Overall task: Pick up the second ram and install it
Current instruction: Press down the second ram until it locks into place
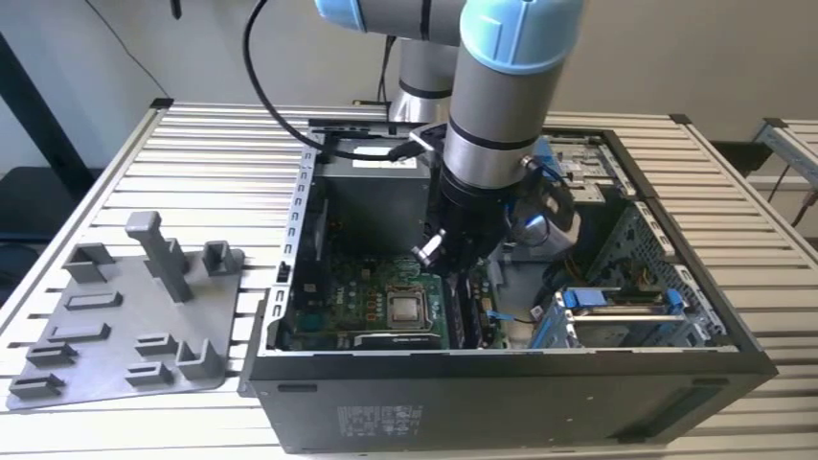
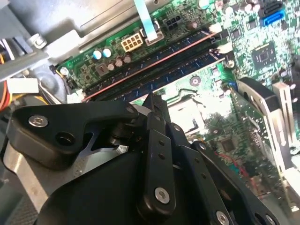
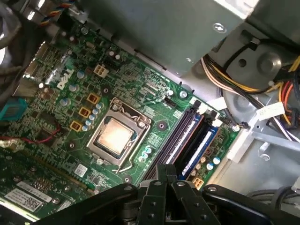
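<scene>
- Second ram (image 3: 182, 138) sat on its long edge in a slot on the green board (image 3: 61, 117), just past the tips of the gripper (image 3: 166, 171) in the first wrist view.
- I could not tell whether the tips touched it.
- The black fingers (image 2: 152, 117) were pressed together, with no gap between them, in both wrist views.
- A blue slot (image 3: 202, 143) ran right beside the ram, on its far side from the shiny square chip (image 3: 115, 136).
- That chip lay near the hand.
- In the exterior view the gripper (image 1: 435, 251) hung low inside the open computer box (image 1: 511, 383).
- A grey tray (image 1: 128, 326) lay well apart from the hand, outside the box, on the slatted table (image 1: 217, 144).
</scene>
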Controlling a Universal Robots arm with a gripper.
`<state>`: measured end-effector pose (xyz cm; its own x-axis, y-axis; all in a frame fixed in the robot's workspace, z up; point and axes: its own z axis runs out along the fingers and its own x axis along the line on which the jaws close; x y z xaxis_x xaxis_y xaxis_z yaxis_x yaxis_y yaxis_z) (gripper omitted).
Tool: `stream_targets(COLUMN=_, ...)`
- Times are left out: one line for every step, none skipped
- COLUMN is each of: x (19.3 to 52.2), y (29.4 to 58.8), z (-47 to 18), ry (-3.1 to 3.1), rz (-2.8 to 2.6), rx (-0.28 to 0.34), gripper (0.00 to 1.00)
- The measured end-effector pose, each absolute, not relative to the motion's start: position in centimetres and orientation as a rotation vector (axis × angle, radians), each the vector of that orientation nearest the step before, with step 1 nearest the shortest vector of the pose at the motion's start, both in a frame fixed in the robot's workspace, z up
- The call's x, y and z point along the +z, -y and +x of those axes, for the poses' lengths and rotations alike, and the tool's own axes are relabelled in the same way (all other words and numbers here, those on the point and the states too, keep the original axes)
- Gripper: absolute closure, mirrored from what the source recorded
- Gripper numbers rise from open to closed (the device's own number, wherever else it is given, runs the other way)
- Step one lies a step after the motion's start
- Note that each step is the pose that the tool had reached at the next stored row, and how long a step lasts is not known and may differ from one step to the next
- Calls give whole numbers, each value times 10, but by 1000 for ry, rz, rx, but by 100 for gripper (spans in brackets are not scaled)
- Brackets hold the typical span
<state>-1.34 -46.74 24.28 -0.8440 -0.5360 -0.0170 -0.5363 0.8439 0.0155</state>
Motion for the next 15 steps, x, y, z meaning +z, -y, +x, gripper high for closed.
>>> stream_targets(x=243, y=467, z=-13, ry=-2998, rz=-897, rx=31, gripper=89)
stream_targets(x=243, y=467, z=-13, ry=-2991, rz=-922, rx=31, gripper=89)
stream_targets(x=243, y=467, z=-13, ry=-2982, rz=-951, rx=31, gripper=89)
stream_targets(x=243, y=467, z=-13, ry=-2974, rz=-977, rx=31, gripper=89)
stream_targets(x=243, y=467, z=-13, ry=-2965, rz=-1004, rx=31, gripper=89)
stream_targets(x=243, y=467, z=-13, ry=-2956, rz=-1031, rx=32, gripper=89)
stream_targets(x=243, y=467, z=-13, ry=-2947, rz=-1058, rx=32, gripper=89)
stream_targets(x=243, y=467, z=-13, ry=-2937, rz=-1084, rx=32, gripper=89)
stream_targets(x=243, y=467, z=-13, ry=-2928, rz=-1110, rx=32, gripper=89)
stream_targets(x=243, y=467, z=-13, ry=-2917, rz=-1138, rx=32, gripper=89)
stream_targets(x=243, y=467, z=-13, ry=-2907, rz=-1164, rx=32, gripper=89)
stream_targets(x=243, y=467, z=-13, ry=-2897, rz=-1190, rx=32, gripper=89)
stream_targets(x=243, y=467, z=-13, ry=-2886, rz=-1218, rx=33, gripper=89)
stream_targets(x=243, y=467, z=-13, ry=-2874, rz=-1244, rx=33, gripper=89)
stream_targets(x=243, y=467, z=-13, ry=-2863, rz=-1270, rx=33, gripper=89)
